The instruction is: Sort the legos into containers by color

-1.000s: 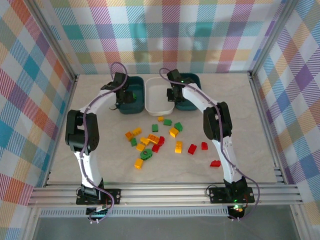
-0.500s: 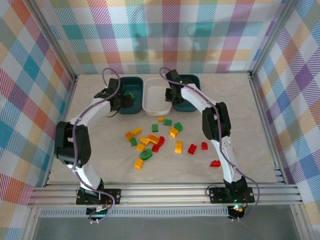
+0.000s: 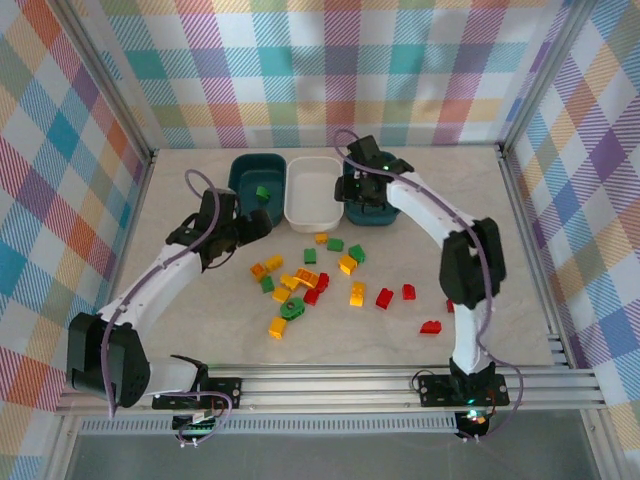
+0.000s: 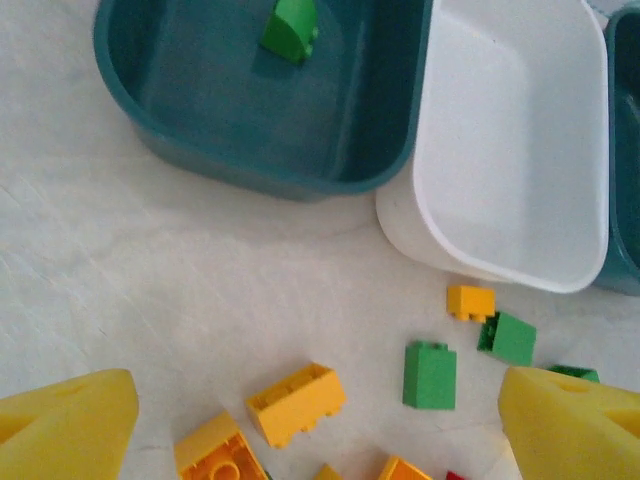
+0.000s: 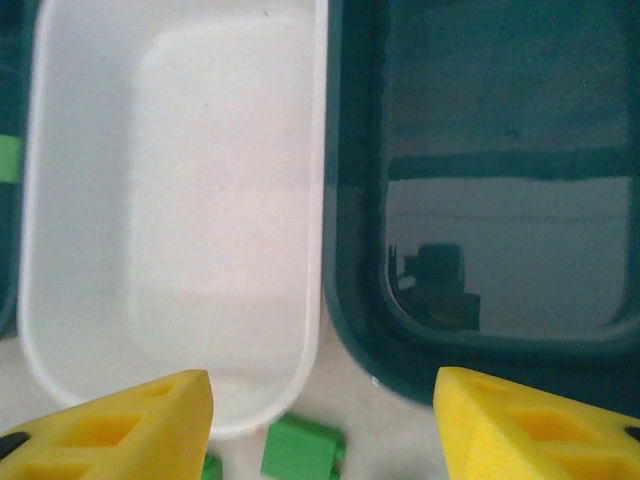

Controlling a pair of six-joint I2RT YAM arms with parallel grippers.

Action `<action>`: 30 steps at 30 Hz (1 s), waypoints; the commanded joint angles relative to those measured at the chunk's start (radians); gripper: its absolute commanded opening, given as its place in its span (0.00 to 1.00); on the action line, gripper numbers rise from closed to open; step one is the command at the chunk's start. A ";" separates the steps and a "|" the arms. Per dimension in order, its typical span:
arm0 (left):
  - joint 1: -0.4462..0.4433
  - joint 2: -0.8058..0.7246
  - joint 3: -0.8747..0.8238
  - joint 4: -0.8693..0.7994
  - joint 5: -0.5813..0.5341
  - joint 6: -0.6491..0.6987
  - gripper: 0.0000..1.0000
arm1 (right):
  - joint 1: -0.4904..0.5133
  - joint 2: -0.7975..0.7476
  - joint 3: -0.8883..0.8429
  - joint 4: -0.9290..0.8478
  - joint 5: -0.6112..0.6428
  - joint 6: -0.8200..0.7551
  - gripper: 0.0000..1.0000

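yellow-fingered right hand [image 5: 322, 385] gapes empty above right teal tub [image 5: 500, 200].

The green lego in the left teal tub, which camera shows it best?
The left wrist view: the green lego sits large and clear inside the teal tub. The top external view shows it as a small speck; the right wrist view catches a green sliver at its left edge, likely the same brick.

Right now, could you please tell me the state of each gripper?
Left gripper: open, holding nothing.
Right gripper: open, holding nothing.
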 commanded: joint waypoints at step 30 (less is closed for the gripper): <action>-0.270 -0.314 -0.266 -0.088 -0.169 -0.138 0.89 | 0.397 -0.248 -0.669 0.037 0.238 0.222 0.50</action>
